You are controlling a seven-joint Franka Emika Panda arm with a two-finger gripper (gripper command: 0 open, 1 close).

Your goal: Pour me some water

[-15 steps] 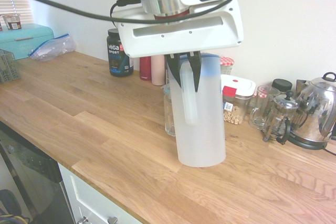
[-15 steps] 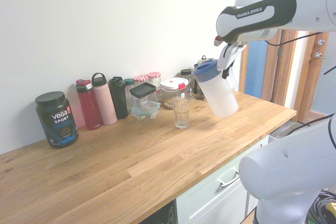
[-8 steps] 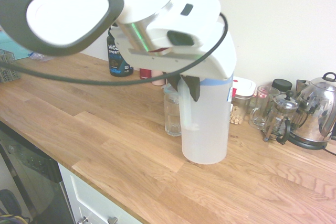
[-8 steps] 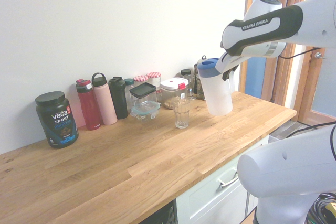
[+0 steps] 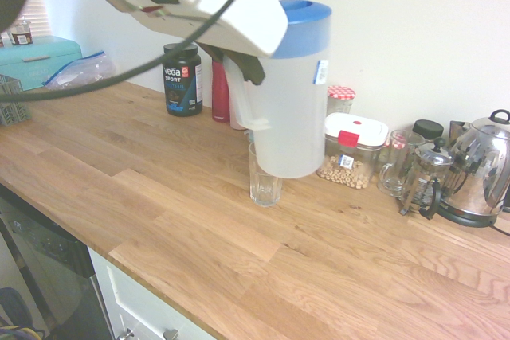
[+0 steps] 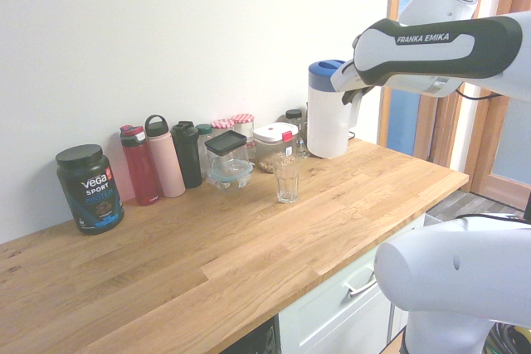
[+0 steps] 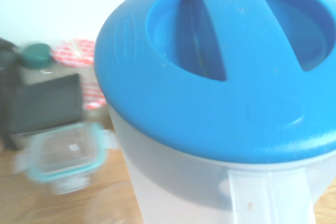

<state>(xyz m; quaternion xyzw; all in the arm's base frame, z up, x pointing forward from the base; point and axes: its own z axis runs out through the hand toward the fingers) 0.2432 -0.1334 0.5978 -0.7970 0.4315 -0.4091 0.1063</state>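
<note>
Currently gripper [image 5: 253, 72] is clenching the handle of the blue-lidded jug [image 5: 292, 117], holding it near upright above the counter. Water is hiding behind the jug's cloudy wall, if inside; can't tell level. Clear glass [image 6: 287, 178] is standing on the wooden counter [image 6: 207, 271], apart from the jug in second exterior view. Black tub [image 6: 90, 190], red bottle [image 6: 139, 167] and pink bottle [image 6: 166, 163] are lining up near the white wall [image 6: 166, 22]. Kettle [image 5: 480, 169] is sitting beside the French press [image 5: 428, 177]. White drawer front [image 6: 340, 288] is showing below; wood-framed door [image 6: 506, 138] is standing beyond the counter.
</note>
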